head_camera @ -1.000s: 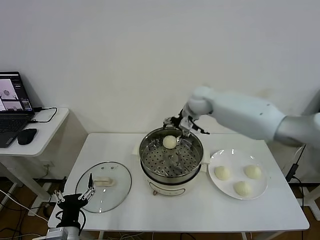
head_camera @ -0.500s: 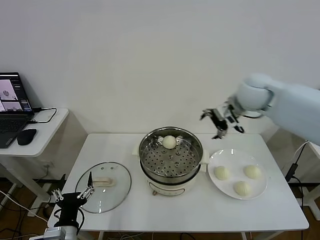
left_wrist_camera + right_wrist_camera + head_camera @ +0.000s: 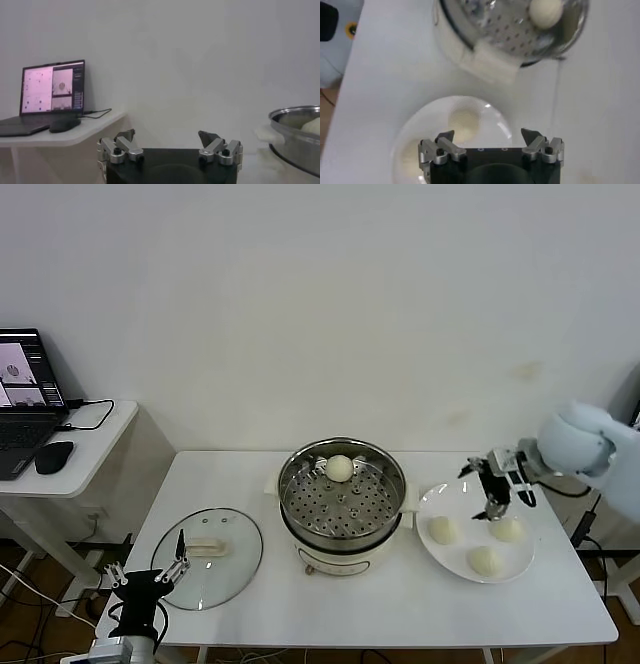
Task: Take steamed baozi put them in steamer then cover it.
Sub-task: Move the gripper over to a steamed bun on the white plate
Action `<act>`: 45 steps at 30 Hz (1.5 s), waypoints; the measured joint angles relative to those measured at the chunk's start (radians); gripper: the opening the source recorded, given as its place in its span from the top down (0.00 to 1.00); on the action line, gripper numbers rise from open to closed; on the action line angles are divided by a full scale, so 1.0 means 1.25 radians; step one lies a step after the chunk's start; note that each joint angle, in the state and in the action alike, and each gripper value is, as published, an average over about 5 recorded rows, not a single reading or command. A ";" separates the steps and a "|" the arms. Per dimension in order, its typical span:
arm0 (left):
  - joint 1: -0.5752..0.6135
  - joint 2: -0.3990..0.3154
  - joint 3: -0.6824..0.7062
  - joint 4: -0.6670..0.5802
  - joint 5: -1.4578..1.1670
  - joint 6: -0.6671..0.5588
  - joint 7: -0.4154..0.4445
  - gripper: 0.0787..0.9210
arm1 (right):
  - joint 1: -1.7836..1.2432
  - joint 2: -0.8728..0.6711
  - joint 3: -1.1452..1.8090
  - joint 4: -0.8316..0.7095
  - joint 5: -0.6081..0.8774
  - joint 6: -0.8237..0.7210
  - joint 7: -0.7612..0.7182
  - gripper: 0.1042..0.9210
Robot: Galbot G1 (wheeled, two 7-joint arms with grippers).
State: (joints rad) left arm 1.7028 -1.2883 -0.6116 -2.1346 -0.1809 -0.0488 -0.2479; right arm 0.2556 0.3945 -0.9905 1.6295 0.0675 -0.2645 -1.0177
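Steamer (image 3: 343,502) holds one baozi (image 3: 339,468) — plate (image 3: 433,546) holds three.

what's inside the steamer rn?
One baozi sits on the perforated tray inside the steamer, toward the back. The rest of the tray shows bare. Below the tray is hidden. The cover is off, lying on the table.

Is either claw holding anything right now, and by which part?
No. The right claw hangs open and empty over the plate, above a bun. The left claw waits open by the glass lid.
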 measured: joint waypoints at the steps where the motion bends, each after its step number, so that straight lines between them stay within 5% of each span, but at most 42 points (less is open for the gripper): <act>1: -0.001 -0.001 0.000 0.001 0.000 0.000 0.000 0.12 | -0.020 0.000 0.010 -0.006 -0.007 -0.001 0.000 0.12; 37: -0.011 -0.014 -0.004 0.034 0.005 -0.003 0.000 0.12 | -0.253 0.254 0.139 -0.317 -0.138 0.039 0.056 0.12; 45: -0.009 -0.016 -0.003 0.035 0.006 -0.003 0.000 0.12 | -0.261 0.268 0.146 -0.329 -0.147 0.038 0.056 0.20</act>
State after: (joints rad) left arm 1.6915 -1.3080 -0.6153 -2.0914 -0.1736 -0.0525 -0.2475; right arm -0.0706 0.7298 -0.8083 1.2182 -0.1162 -0.2174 -0.9474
